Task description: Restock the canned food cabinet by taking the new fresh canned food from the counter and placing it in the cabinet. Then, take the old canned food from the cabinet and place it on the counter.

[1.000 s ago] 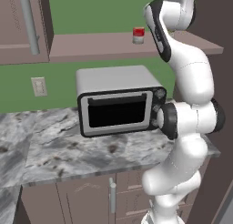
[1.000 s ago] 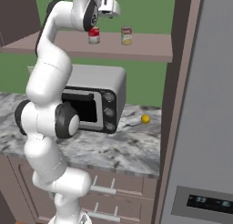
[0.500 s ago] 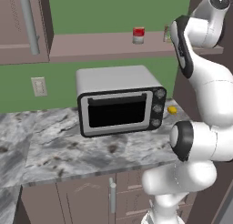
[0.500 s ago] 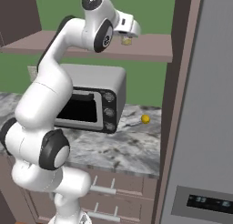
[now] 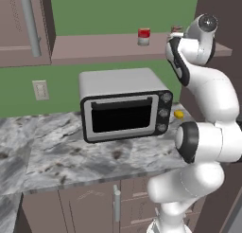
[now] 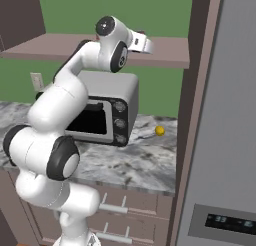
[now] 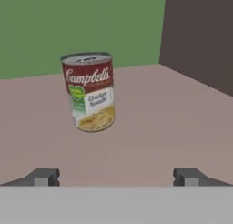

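Here the old canned food [image 7: 89, 91] stands beyond the open end effector [image 7: 116, 176].

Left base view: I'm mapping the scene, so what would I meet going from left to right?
Cupboard handle → wall outlet → microwave → red-and-white can → small yellow thing on the counter → robot arm.

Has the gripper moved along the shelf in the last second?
Yes. The gripper has swung right along the cabinet, away from the red can, toward the old can.
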